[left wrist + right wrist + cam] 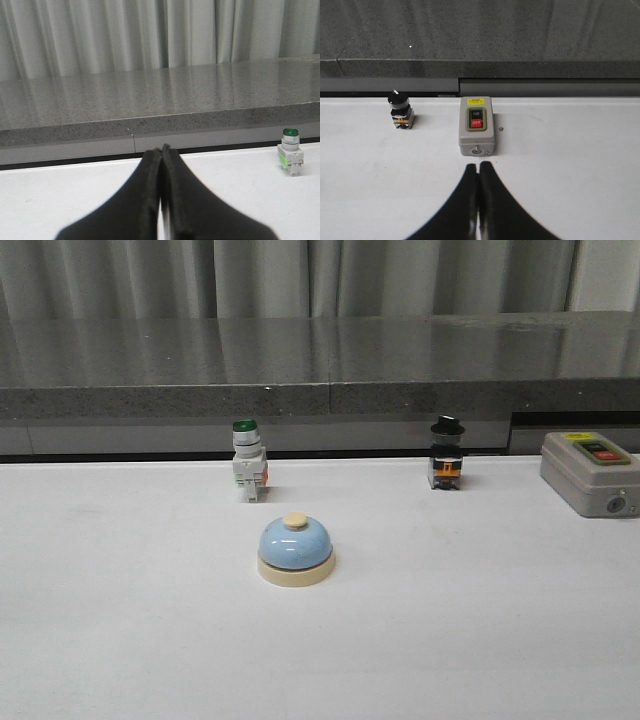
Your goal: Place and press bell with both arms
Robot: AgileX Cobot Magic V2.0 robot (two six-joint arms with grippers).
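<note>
While the bell (295,550) sits upright on the white table (120,640), the green-capped switch (248,460) stands just behind it, the black-knobbed switch (446,454) and grey box (590,473) farther right. Left gripper (161,152) and right gripper (478,167) are clenched, empty.

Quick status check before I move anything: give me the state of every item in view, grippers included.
bell: upright on the table, free, nothing touching it.
green-capped pushbutton: standing upright, behind the bell.
black-knob switch: standing upright near the table's back edge.
grey switch box: lying flat, buttons up, untouched.
left gripper: shut, empty.
right gripper: shut, empty, raised well above the table.
</note>
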